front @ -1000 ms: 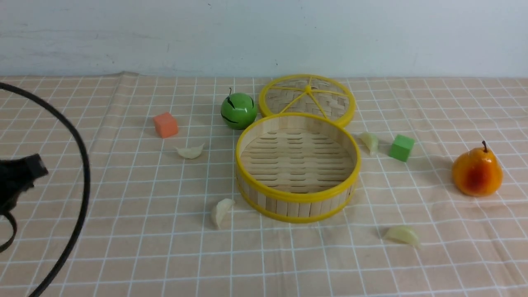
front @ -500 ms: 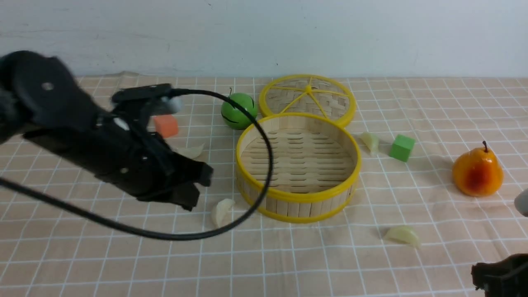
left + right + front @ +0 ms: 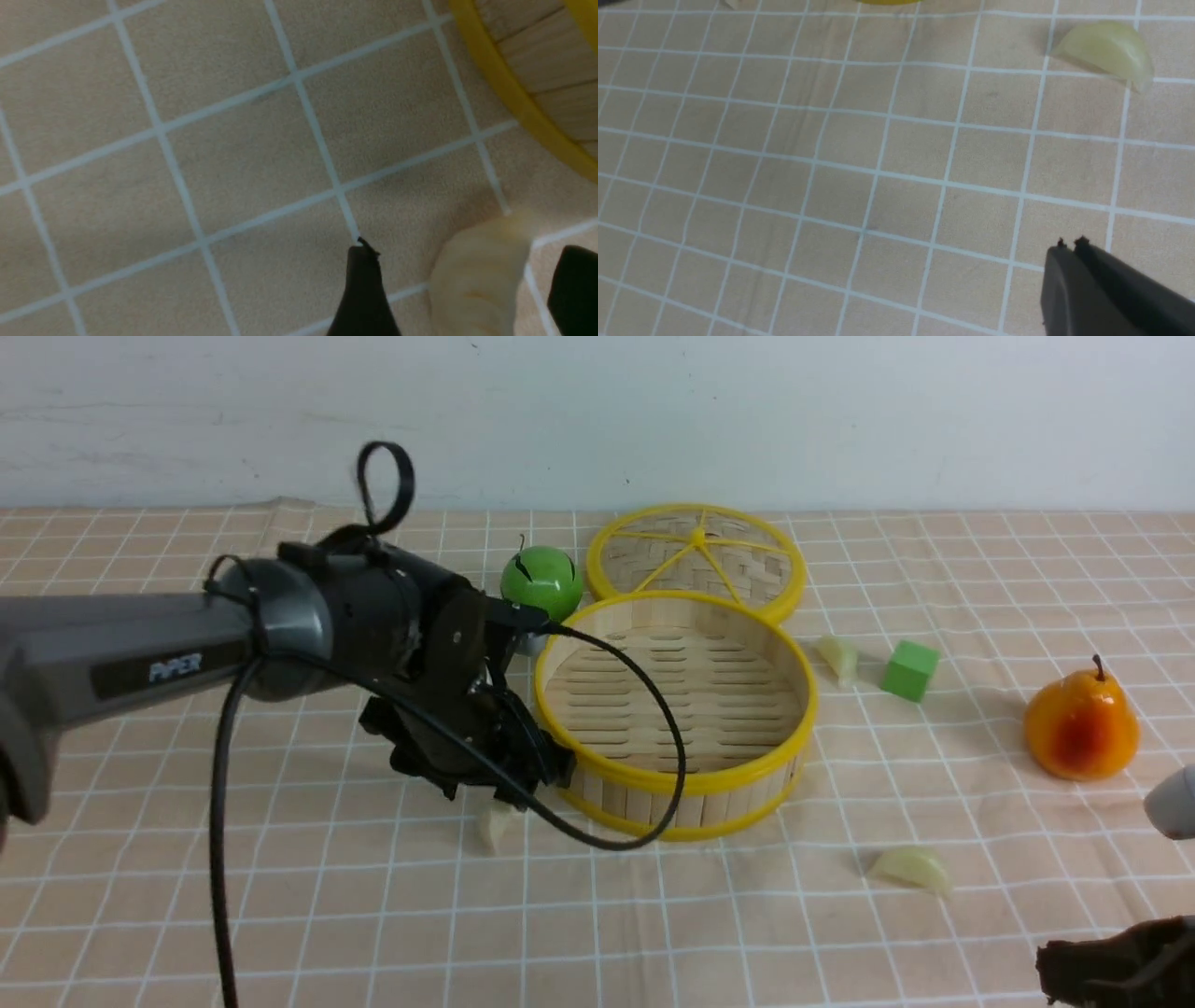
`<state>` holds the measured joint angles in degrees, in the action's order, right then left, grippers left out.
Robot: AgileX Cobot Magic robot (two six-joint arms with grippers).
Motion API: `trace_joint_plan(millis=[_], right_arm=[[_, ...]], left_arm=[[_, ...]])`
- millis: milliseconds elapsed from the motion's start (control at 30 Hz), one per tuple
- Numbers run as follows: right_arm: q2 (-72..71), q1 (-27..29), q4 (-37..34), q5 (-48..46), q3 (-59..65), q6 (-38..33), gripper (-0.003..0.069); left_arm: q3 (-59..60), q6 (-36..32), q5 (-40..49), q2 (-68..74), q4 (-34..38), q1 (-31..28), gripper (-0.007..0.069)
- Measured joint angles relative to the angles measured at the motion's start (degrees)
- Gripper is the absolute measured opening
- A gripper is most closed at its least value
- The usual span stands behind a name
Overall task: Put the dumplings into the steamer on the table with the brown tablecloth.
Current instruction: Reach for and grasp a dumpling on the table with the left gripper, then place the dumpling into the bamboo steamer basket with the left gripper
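The round bamboo steamer (image 3: 672,795) with yellow rims stands empty at mid-table on the brown grid tablecloth (image 3: 280,896). My left gripper (image 3: 509,791) hangs low by its front-left wall, open, with a cream dumpling (image 3: 476,280) between its two dark fingers (image 3: 362,289); the pads stand apart from it. In the front view that dumpling (image 3: 493,823) peeks out under the gripper. A second dumpling (image 3: 910,868) lies front right of the steamer, a third (image 3: 840,658) at its right side. My right gripper (image 3: 1070,242) is shut and empty, low at the front right corner (image 3: 1111,971).
The woven lid (image 3: 695,560) leans behind the steamer, beside a green ball (image 3: 540,581). A green cube (image 3: 908,670) and an orange pear (image 3: 1080,726) sit to the right. My left arm and its black cable (image 3: 219,784) cover the left-middle cloth.
My left arm swung in from the left edge to the steamer's front-left side, and its jaws opened around the dumpling there. The right gripper came into view at the bottom right corner.
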<state>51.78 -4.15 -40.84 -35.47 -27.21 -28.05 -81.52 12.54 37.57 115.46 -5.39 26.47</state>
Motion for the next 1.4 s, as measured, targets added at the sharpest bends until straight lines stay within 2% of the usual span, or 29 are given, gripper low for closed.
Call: trace_joint_plan(millis=[100,133,267,433,500,600,733,767,900,1100,1233,1300,1400], right_arm=[[0.00,0.00,-0.48,0.00,0.00,0.00,0.0010],[0.00,0.00,-0.80,0.00,0.00,-0.02,0.0010],[0.00,0.00,-0.80,0.00,0.00,-0.02,0.0014],[0.00,0.00,-1.08,-0.05,0.00,-0.02,0.0021],[0.00,0.00,-1.86,-0.05,0.00,-0.02,0.0021],[0.00,0.00,-3.57,0.40,0.00,-0.06,0.0022],[0.00,0.00,-4.06,0.99,0.00,-0.06,0.0025],[0.00,0.00,-4.18,1.07,0.00,-0.06,0.0026],[0.00,0.00,-4.58,1.19,0.00,-0.06,0.0031],[0.00,0.00,-4.69,1.32,0.00,-0.06,0.0036],[0.00,0.00,-4.69,1.47,0.00,-0.06,0.0041],[0.00,0.00,-4.69,1.47,0.00,-0.06,0.0043],[0.00,0.00,-4.69,1.53,0.00,-0.06,0.0046]], left_arm=[[-0.16,0.21,-0.02,1.37,0.00,0.04,0.0427],[-0.25,0.43,0.49,1.71,0.35,0.04,0.0340],[-0.50,0.47,1.70,1.64,0.92,0.04,0.0173],[-0.44,-0.68,8.82,-3.89,1.37,0.07,0.0195],[-0.45,-0.68,8.31,-7.53,2.87,0.07,0.0195],[-0.45,-2.88,2.97,-12.40,9.89,0.07,0.0195],[-0.63,-12.15,-3.33,-13.34,20.55,0.07,0.0195],[-0.81,-16.69,-4.85,-12.38,24.77,0.07,0.0195],[-3.97,-24.63,-4.99,-7.29,30.66,0.07,0.0195],[-11.83,-26.39,-1.90,1.15,28.35,0.07,0.0195],[-12.96,-26.39,-0.33,4.34,26.96,0.07,0.0195],[-13.08,-26.39,-0.02,5.22,26.75,0.07,0.0215],[-13.56,-26.39,0.22,5.76,26.75,0.11,0.0341]])
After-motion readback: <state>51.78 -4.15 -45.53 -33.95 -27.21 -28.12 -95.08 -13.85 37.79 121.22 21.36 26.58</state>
